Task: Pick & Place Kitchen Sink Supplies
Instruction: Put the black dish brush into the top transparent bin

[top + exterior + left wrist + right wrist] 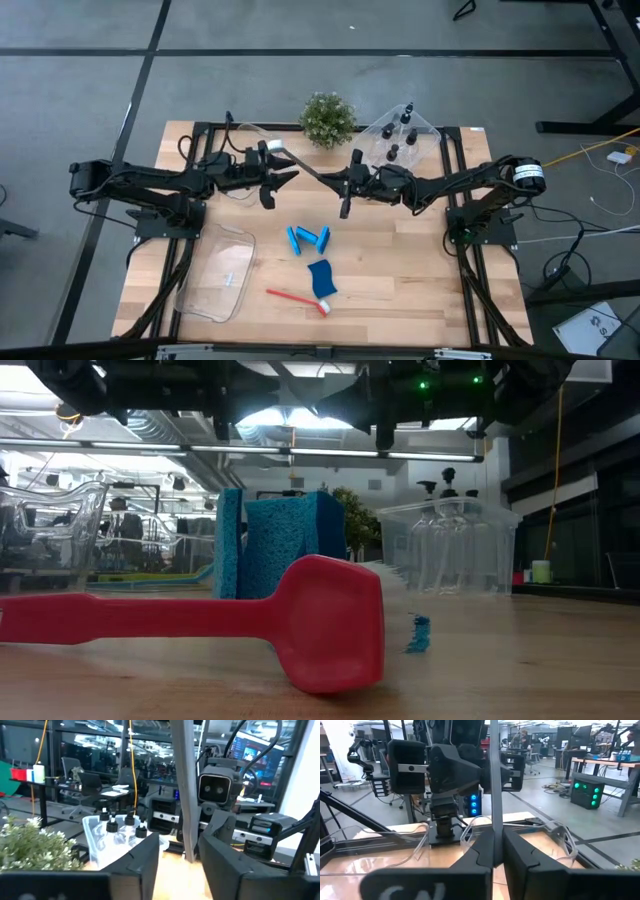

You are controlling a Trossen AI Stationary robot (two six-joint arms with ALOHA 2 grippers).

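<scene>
A grey long-handled brush [312, 168] hangs in the air between my two grippers, its white head [271, 147] over my left wrist. My right gripper [493, 856] is shut on its handle. My left gripper [180, 870] is open; its fingers stand on either side of the handle [183, 795] with a gap showing. On the table lie a red brush [297, 296], three small blue sponge pieces [308, 238] and a blue sponge [321, 277]. Several black-capped bottles [400, 135] stand in a clear bin [428, 128] at the far right. My right gripper pinches the grey brush's handle near its free end [493, 827] between its two fingers. It comes level from the table's right. The handle sticks out ahead of the fingers toward my left gripper, and the brush is lifted clear of the table.
A green potted plant [327, 118] stands at the far edge between the arms. One clear bin [215, 272] lies at the near left, and another [245, 140] sits under my left arm. Bare wood shows at the near right.
</scene>
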